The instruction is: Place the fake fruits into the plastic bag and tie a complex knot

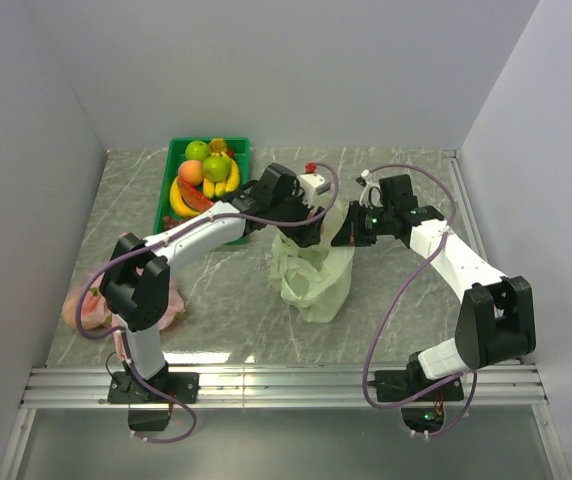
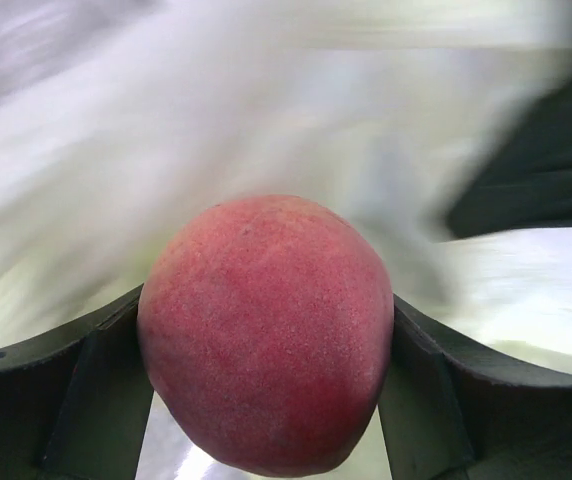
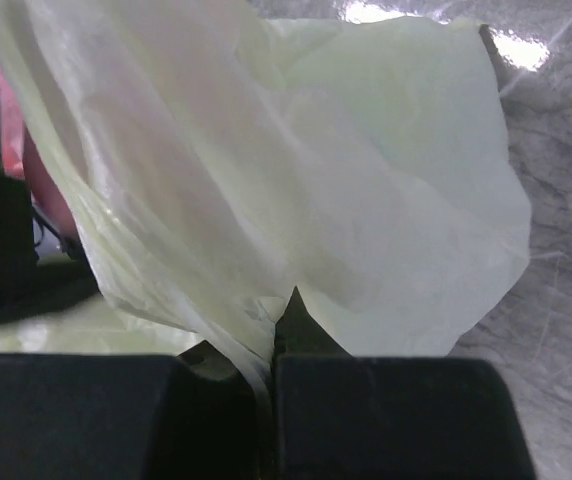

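Left wrist: L end effector (image 2: pixel 266 390) pinches peach (image 2: pixel 266 320), long axis upright in frame; R end effector (image 3: pixel 272 335) pinches plastic bag (image 3: pixel 386 190).

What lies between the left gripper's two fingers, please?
A reddish peach sits there, held by the left gripper; the left wrist view shows it.

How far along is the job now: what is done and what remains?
Done: the right pincer is shut on the edge of the plastic bag. In hand: the left pincer grips a peach at the bag. Left: the other fruits lie in the green tray, no fruit shows in the bag, and no knot is tied.
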Available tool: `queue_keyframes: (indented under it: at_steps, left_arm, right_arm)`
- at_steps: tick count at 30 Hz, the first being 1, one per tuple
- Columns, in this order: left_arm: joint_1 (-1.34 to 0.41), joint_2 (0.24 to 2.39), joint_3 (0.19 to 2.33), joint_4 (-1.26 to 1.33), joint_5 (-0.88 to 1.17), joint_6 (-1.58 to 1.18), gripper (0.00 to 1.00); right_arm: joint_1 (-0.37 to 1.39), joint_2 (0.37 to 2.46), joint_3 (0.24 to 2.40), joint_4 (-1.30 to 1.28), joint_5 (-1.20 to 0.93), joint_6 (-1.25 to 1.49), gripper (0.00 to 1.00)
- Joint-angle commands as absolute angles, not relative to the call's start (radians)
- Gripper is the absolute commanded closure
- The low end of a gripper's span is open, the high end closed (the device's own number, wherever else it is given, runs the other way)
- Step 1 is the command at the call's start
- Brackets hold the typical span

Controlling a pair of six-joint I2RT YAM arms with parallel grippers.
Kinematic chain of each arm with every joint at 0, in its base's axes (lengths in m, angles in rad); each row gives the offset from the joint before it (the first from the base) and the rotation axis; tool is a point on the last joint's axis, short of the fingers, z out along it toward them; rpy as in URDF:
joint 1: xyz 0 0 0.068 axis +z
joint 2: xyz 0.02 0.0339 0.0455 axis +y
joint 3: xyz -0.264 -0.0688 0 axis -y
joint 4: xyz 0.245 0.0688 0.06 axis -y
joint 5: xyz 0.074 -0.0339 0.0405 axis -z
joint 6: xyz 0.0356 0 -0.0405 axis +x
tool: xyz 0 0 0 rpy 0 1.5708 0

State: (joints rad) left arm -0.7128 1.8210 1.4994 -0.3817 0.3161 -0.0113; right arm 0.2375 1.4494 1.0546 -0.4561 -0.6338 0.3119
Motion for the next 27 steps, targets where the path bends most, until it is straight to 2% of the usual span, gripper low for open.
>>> queue_keyframes:
  at_steps: [1, 6, 15, 18, 20, 21, 23, 27]
  left_arm:
    - [-0.658, 1.775, 1.476, -0.390, 0.123, 0.038, 0.45]
    - [-0.630, 1.703, 1.431, -0.428, 0.098, 0.118, 0.45]
    - [-0.687, 1.651, 1.479, -0.417, 0.386, 0.097, 0.37]
    - [-0.721, 1.672, 1.497, -0.437, 0.413, 0.103, 0.31]
    - [-0.733, 1.700, 1.528, -0.478, 0.420, 0.101, 0.24]
    - [-0.733, 1.709, 1.537, -0.491, 0.428, 0.103, 0.09]
    - [-0.733, 1.721, 1.571, -0.538, 0.440, 0.120, 0.01]
    - [-0.716, 1.684, 1.580, -0.522, 0.414, 0.112, 0.01]
  right_arm:
    - [0.227, 1.405, 1.100, -0.503, -0.607, 0.239, 1.00]
    - [0.213, 1.411, 1.091, -0.503, -0.610, 0.213, 1.00]
    - [0.238, 1.439, 1.092, -0.450, -0.634, 0.250, 1.00]
    - [0.239, 1.433, 1.086, -0.425, -0.635, 0.249, 1.00]
    - [0.241, 1.416, 1.069, -0.407, -0.634, 0.241, 1.00]
    - [0.239, 1.411, 1.063, -0.394, -0.629, 0.230, 1.00]
    - [0.241, 1.393, 1.045, -0.377, -0.629, 0.216, 1.00]
    - [0.241, 1.384, 1.017, -0.339, -0.637, 0.180, 1.00]
